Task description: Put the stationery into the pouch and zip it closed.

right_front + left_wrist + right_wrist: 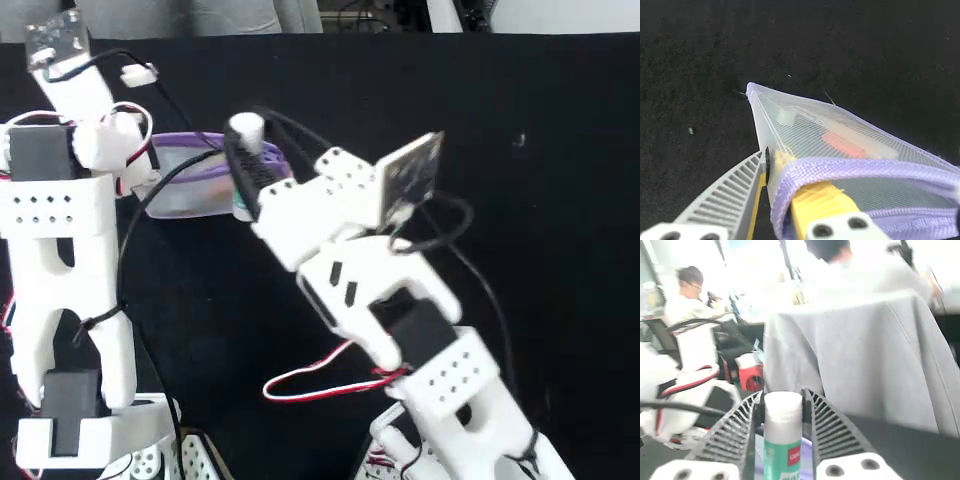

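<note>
A clear mesh pouch [195, 190] with purple zipper trim hangs above the black table at the back left. My left gripper [150, 165] is shut on its open rim. In the left wrist view the pouch [805, 125] has one finger outside and the yellow finger [820, 197] inside the mouth, gripper [774, 165]. A red item [842, 145] and a pale item [880, 150] lie inside. My right gripper [245, 150] stands just above the pouch, shut on a glue stick [245, 127] held upright. The white-capped, green-bodied glue stick [782, 430] sits between the ribbed fingers, gripper [783, 400].
Black cloth covers the table [540, 150], with free room on the right half. A red and white cable [320, 375] loops near the right arm's base. Grey fabric [860, 350] hangs beyond the table's far edge.
</note>
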